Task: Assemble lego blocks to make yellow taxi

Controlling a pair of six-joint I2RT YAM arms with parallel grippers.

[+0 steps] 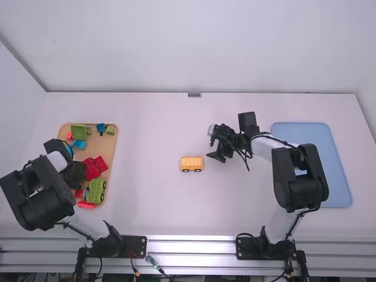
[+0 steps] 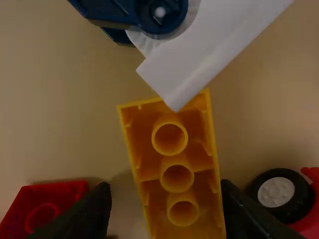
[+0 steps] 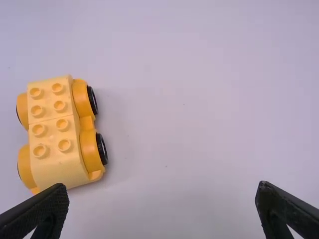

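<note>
1. Smooth white links (image 1: 267, 147)
2. Bulky black joints (image 1: 305, 176) with rounded edges
3. Thin black cables (image 1: 276, 137) looping along the arms
4. Black base plates (image 1: 136, 245)
5. Right gripper (image 1: 212, 143): black, tapering fingers (image 3: 47, 211)

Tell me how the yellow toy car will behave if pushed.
Pushed lengthwise, the yellow toy car would probably roll, since it stands on wheels. It seems unlikely to tip, being low with wheels along both sides. Its moulded blocks suggest a stiff body.

In the high view, partly hidden beneath the left arm (image 1: 38, 191): tan tray (image 1: 116, 144). In the left wrist view, cut off by the edges: yellow block (image 2: 201, 172), red block (image 2: 70, 189), white piece (image 2: 199, 55), dark-blue piece (image 2: 104, 10), red wheeled piece (image 2: 305, 224).
</note>
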